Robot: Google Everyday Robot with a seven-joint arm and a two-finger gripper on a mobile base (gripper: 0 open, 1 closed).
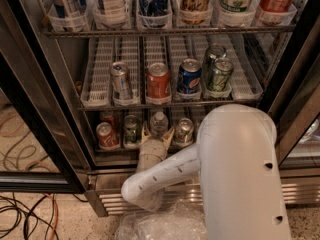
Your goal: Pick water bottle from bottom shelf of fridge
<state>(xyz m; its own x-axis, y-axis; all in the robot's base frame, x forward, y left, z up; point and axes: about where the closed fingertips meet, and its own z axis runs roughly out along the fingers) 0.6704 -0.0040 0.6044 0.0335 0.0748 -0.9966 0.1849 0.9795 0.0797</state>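
Observation:
The water bottle (159, 123) stands upright in the middle lane of the bottom shelf (116, 155) of the fridge (60, 104). Only its ribbed clear top and whitish cap show. My gripper (158, 135) reaches into the shelf from below, with one tan finger (145, 134) on each side of the bottle's lower body. The jaws stand open around the bottle, close to its sides. My white arm (240, 174) fills the lower right and hides the shelf's right end.
Cans flank the bottle: a red one (105, 134) and a green one (132, 129) on the left, a silver one (184, 130) on the right. The middle rack holds several cans (158, 80). The open door frame (35, 134) stands left. Cables (25, 209) lie on the floor.

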